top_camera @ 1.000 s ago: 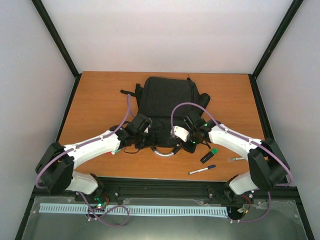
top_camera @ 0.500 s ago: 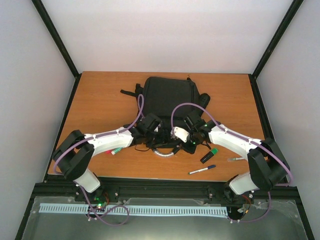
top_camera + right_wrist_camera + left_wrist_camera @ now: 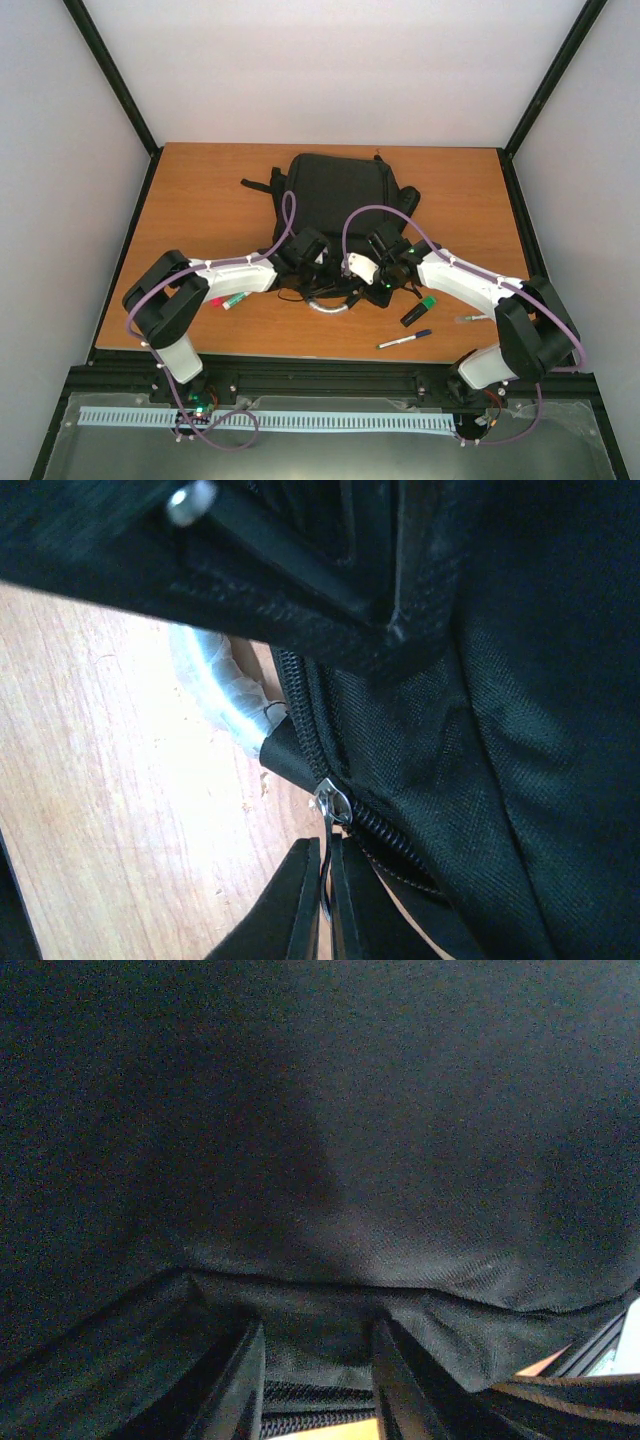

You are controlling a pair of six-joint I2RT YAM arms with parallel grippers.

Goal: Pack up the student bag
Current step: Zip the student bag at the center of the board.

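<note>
The student bag [image 3: 335,195] is a large black backpack lying flat mid-table, with its silvery-grey handle [image 3: 328,305] at the near edge. My left gripper [image 3: 310,250] is pressed against the bag's near edge. In the left wrist view its fingers [image 3: 240,1385] stand apart, with black fabric and a strip of zipper between them [image 3: 318,1380]. My right gripper [image 3: 372,264] is at the bag's near right edge. In the right wrist view it [image 3: 327,900] is shut on the metal zipper pull [image 3: 330,805], next to the handle [image 3: 215,680].
A green-capped marker [image 3: 234,299] lies near the left arm. A black and green highlighter [image 3: 419,311], a pen [image 3: 403,340] and a small clear item [image 3: 470,318] lie on the wood near the right arm. Black straps [image 3: 258,185] stick out at the bag's far left.
My left arm has swung right and its gripper has pushed in against the bag's near edge. The right arm and the bag have not visibly moved.
</note>
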